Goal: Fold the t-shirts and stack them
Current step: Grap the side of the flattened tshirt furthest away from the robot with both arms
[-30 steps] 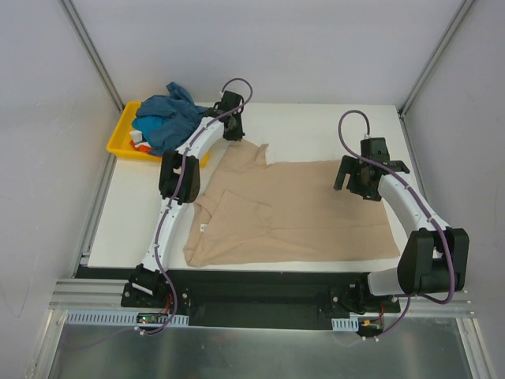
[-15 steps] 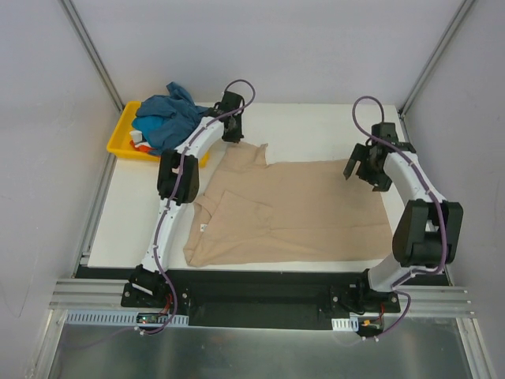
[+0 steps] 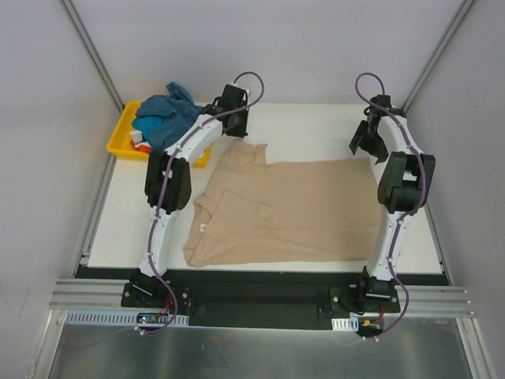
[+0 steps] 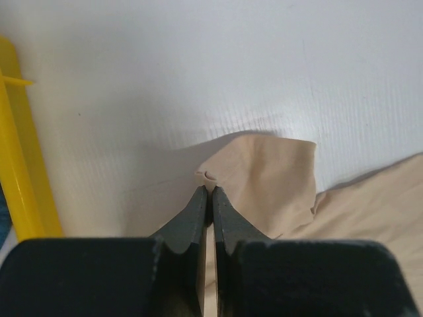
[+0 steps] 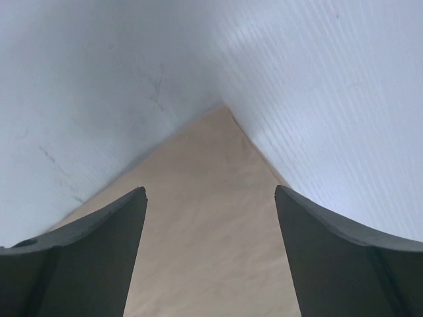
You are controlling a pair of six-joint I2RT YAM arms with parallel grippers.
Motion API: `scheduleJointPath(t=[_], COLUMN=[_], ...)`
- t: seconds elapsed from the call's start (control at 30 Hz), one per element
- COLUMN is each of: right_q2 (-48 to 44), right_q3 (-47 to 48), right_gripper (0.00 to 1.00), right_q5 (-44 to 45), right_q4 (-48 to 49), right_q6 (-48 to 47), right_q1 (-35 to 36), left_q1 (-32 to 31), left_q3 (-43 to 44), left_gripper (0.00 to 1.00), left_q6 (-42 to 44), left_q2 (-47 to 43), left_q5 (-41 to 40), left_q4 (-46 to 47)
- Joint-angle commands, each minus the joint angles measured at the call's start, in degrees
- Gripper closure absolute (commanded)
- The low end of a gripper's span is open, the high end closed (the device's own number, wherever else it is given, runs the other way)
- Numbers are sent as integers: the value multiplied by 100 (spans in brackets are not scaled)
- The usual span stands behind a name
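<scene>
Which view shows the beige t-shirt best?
Top external: the beige t-shirt lies there almost whole. Left wrist shows only an edge pinched by the left pincer; right wrist only a corner under the open right pincer.

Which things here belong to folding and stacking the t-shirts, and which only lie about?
Job: beige t-shirt; teal-blue t-shirt; left gripper, shut on the beige shirt's edge; right gripper, open above its corner.
Lying about: yellow tray; white table.

The teal-blue t-shirt (image 3: 167, 117) buries most of the yellow tray (image 3: 118, 136), the white and orange-red scraps (image 3: 139, 142) under it too small to identify (the beige t-shirt (image 5: 205, 231) runs off the right wrist view's lower edge).
</scene>
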Motion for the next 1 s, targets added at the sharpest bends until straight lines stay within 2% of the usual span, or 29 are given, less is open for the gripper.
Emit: scheduleJointPath(t=[0.0,0.23,0.33,0.43,0.57,0.67,0.83,0.97], right_q2=[533,1238,1361,1344,1072,905,606,-33], right_q3=[838,1506,1489,1245,761,698,567,-39], right_gripper=[19,20,25,36,65,79,93,99], right_q5=[84,49,-248,-460,-470,-417,-539,-916], right_q4=[-410,-392,-357,-366,-112,-32,56,450], right_q6=[-228,-439,-509,-448,-457,-579,-817,-957], right_q1=[-104,-201,-210,-210,-210,-210,-210,-201], left_q1=[-44,-106,-114,-123,-149,-185,-307,-491], left_q3=[-342,-852,-993,-1090,-1160,-1248,-1573,-2107], left_gripper=[100,100,100,100,100,100,100,100], left_q6=[336,354,336,266,283,292,406,555], left_q2=[-561,-912,-1026,-1115,-1238,-1369,-1773,-2142], left_q5=[168,327,362,389,468,573,547,363], left_q4=[186,239,247,248,247,256,256,291])
